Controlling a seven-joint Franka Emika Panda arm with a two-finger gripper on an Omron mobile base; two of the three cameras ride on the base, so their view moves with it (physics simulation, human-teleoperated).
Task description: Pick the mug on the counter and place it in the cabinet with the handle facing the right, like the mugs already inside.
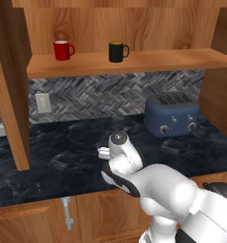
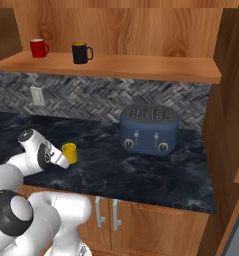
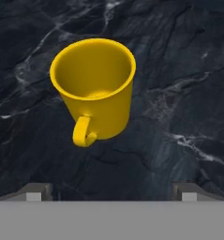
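Approach step: the gripper [image 3: 111,190], jaws wide apart, hovers over the upright bright yellow loop-handled mug [image 3: 94,89] near the dark marble surface's [image 3: 179,70] middle; next, descend and clamp.

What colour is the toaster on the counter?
Dark blue toaster, clearest in the right base view.

Smooth matt yellow mug [image 3: 94,89], veined polished marble counter [image 3: 179,70], wood-grain cabinet [image 1: 134,61]
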